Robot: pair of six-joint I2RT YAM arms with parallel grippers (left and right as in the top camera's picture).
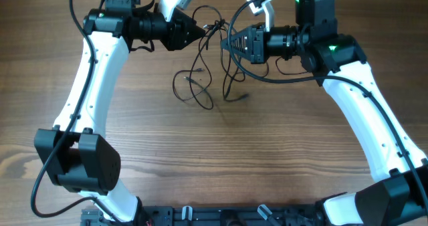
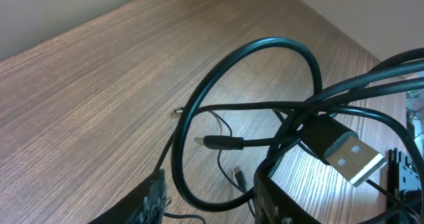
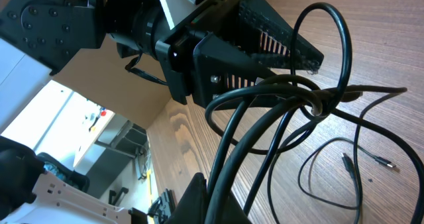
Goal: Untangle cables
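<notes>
At 12 o'clock on the table (image 1: 267, 159), the cables (image 1: 212, 27) are strung in the air between your two grippers. Loose strands hang from there toward 6 o'clock and lie in loops on the wood near the centre. Your right gripper (image 1: 232, 42) reaches in from 3 o'clock and is closed tight. Its wrist view shows black strands running out from between its fingers, so it is pinching the bundle. Your left gripper (image 1: 203, 31) comes in from 9 o'clock and its tip meets the same bundle. In its own camera its fingers (image 2: 154, 199) stand partly apart with a loop passing between them, but you cannot tell whether they actually pinch it. Only the left wrist view shows you a silver USB plug (image 2: 348, 156) close to the lens at 3 o'clock and a small black plug (image 2: 222, 142) near mid-frame. The right wrist view shows the knot (image 3: 317, 103) of strands just under the left gripper's ribbed finger.
</notes>
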